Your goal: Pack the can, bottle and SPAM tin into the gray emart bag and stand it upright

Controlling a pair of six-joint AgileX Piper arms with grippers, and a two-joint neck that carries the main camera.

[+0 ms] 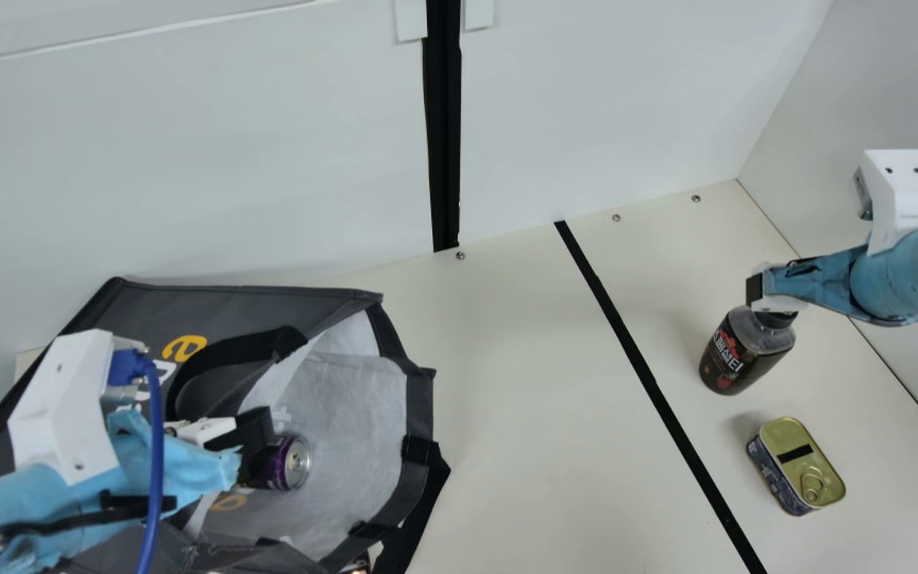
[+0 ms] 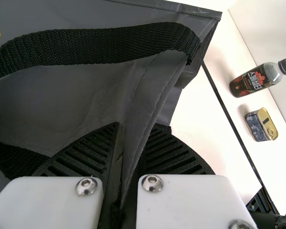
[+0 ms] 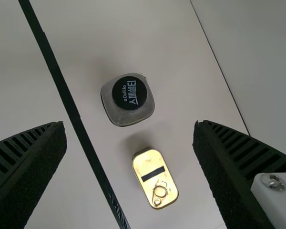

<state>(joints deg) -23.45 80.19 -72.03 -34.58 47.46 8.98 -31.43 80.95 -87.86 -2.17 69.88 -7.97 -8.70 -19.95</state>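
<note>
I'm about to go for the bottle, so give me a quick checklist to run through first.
1. Left tool gripping the bag: ok, bag fabric is pinched between its fingers.
2. Bag mouth open: ok, the pale lining shows, though the bag is tipped over rather than upright.
3. Can inside the bag: ok. Whether it touches the left tool: cannot tell.
4. Right tool ready: ok, open and lined up roughly with the bottle.
5. Bottle standing, cap up: ok.
6. SPAM tin packed: not ok, it sits on the table near the bottle, pull ring up.
</note>
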